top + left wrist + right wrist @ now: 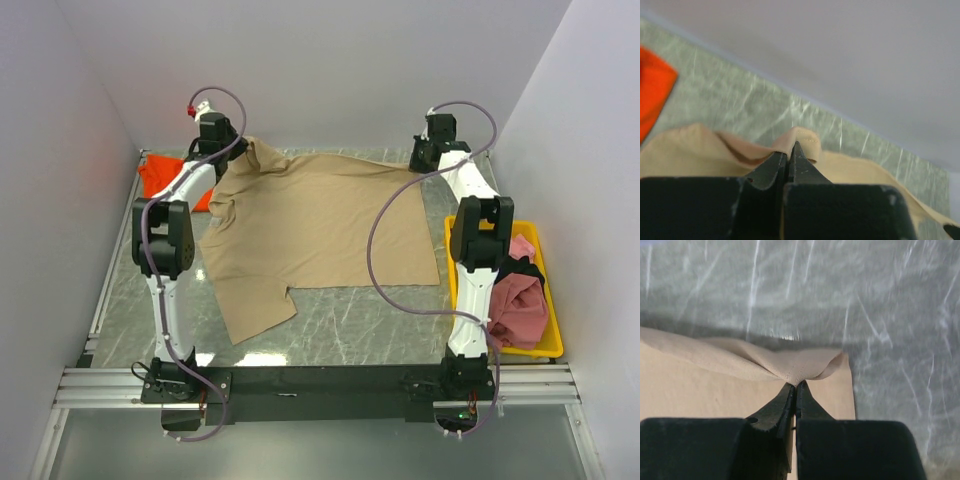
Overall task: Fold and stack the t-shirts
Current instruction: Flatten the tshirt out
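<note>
A large tan-beige t-shirt (320,225) lies spread over the middle of the table. My left gripper (243,143) is shut on its far left corner, a hemmed fold (802,142) pinched between the jaws and lifted a little. My right gripper (418,160) is shut on its far right corner (800,367), which puckers up off the table. An orange-red t-shirt (160,178) lies crumpled at the far left, its edge also in the left wrist view (652,95). A pink t-shirt (520,305) and a dark one (518,268) lie in the tray.
A yellow plastic tray (548,345) stands at the right edge. White walls close in the back and both sides. The grey marbled table top (350,325) shows in front of the shirt. Purple cables hang from both arms.
</note>
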`<state>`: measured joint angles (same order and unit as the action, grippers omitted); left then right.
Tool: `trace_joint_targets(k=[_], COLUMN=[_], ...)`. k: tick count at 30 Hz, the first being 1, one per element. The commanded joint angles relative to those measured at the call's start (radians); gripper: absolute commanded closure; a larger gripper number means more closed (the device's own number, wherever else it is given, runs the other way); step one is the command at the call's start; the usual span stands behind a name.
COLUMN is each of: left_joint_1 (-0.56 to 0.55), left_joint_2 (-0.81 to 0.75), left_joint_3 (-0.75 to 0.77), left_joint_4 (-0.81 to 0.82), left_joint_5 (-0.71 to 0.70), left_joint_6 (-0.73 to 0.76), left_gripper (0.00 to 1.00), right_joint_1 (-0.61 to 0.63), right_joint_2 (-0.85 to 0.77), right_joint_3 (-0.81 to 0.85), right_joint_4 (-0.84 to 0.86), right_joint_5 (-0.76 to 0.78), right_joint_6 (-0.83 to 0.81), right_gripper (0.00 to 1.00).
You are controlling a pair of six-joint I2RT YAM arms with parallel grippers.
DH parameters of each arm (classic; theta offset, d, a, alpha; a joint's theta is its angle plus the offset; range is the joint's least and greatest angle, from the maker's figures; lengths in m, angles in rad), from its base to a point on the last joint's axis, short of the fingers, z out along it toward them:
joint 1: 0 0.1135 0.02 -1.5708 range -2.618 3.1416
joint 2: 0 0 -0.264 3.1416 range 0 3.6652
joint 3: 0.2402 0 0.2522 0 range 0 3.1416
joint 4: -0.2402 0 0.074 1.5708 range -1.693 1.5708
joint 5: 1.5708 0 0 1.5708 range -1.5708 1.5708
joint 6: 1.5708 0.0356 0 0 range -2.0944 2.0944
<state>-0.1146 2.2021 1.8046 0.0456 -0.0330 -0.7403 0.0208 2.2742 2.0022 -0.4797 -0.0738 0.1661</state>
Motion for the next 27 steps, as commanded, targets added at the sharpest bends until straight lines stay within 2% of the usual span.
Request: trace_joint_targets(k=[1, 6, 10, 15, 22, 27], left_joint_1=[0.003, 0.003, 0.001, 0.003, 0.001, 0.001], left_joint_2=[-0.129, -0.237, -0.387, -0.609, -1.089, -1.298], left_joint_3=[-0.059, -0.166, -0.212, -0.267, -0.363, -0.285], left_joint_4=[-0.142, -0.22, -0.243, -0.224, -0.164, -0.182], left_joint_5=[0.059, 0.062, 0.036, -0.045, -0.111, -0.11], left_joint_6=[-0.018, -0.045, -0.038, -0.022, 0.015, 0.071], left_gripper=[0.99, 0.99, 1.0, 1.0, 0.99, 0.99], right_joint_1=[-0.004, -0.004, -0.001, 0.004, 0.007, 0.008], right_joint_2=[-0.119, -0.179, -0.283, -0.554, -1.012, -1.238], right_joint_3=[-0.046, -0.071, -0.126, -0.239, -0.315, -0.272], right_joint_4=[-0.043, -0.091, -0.08, -0.025, -0.049, -0.089], right_joint_5=[-0.008, 0.052, 0.04, 0.046, 0.052, 0.0], right_joint_6=[0.009, 0.024, 0.016, 0.029, 0.033, 0.027], right_gripper=[1.0, 1.0, 1.0, 1.0, 1.0, 1.0])
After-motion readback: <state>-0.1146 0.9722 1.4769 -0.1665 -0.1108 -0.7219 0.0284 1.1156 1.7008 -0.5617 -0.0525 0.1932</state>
